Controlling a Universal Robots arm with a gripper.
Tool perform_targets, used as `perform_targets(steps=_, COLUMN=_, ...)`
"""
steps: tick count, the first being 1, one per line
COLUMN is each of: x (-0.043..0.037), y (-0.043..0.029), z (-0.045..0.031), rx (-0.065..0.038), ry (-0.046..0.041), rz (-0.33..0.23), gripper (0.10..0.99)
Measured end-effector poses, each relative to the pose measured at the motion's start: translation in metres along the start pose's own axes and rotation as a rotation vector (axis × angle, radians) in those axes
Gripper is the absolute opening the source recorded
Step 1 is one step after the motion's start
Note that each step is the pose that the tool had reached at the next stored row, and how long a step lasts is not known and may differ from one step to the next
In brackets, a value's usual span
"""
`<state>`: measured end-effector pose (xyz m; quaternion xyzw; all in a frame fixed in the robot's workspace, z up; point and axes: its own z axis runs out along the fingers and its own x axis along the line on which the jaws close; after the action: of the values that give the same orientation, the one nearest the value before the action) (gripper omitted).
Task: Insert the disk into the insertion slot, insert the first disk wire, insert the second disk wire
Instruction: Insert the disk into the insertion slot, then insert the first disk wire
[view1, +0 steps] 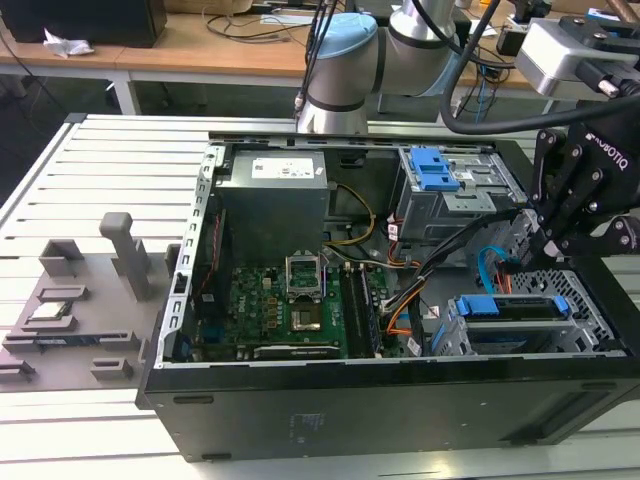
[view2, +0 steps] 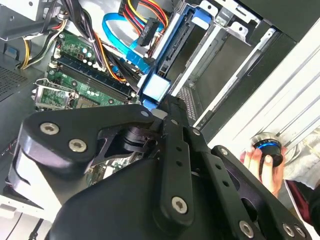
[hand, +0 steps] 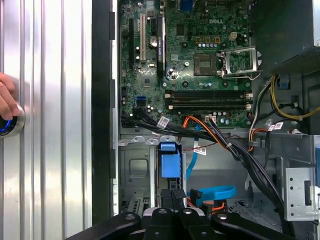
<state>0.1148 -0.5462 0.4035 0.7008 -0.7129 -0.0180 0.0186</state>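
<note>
On the slatted table (view1: 90, 160) one open computer case (view1: 380, 410) is seen. At its near corner, on the exterior view's right, one disk (view1: 510, 308) is lodged in the insertion slot (view1: 590, 310). Close by, the gripper (hand: 172, 192) is clenched on nothing, with the cables (hand: 240, 155) off to one side. One hand (hand: 6, 97) on a button (hand: 10, 125) is shown in both wrist views.

Bright even overhead light; strong glare on slatted metal table (hand: 50, 125); computer case (view1: 300, 410) interior dimmer, softly shadowed.
</note>
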Motion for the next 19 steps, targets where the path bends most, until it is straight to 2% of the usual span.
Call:
perform_targets(steps=4, x=-0.0001, y=-0.0005, z=0.0, rx=0.0, ry=0.0008, rz=0.0, gripper=0.106)
perform_targets(steps=9, x=-0.0037, y=-0.0118, z=0.0, rx=0.0, ry=0.0009, rz=0.0, gripper=0.106)
perform_targets(steps=10, x=-0.0078, y=-0.0171, z=0.0003, rx=-0.001, ry=0.0009, rz=0.0, gripper=0.106)
perform_targets(steps=11, x=-0.0097, y=-0.0182, z=0.0005, rx=-0.001, ry=0.0009, rz=0.0, gripper=0.106)
perform_targets(steps=17, x=-0.0288, y=-0.0195, z=0.0038, rx=-0.001, ry=0.0011, rz=0.0, gripper=0.106)
perform_targets(steps=18, x=-0.0348, y=-0.0204, z=0.0091, rx=-0.001, ry=0.0009, rz=0.0, gripper=0.106)
perform_targets(steps=19, x=-0.0368, y=-0.0227, z=0.0141, rx=-0.002, ry=0.001, rz=0.0, gripper=0.106)
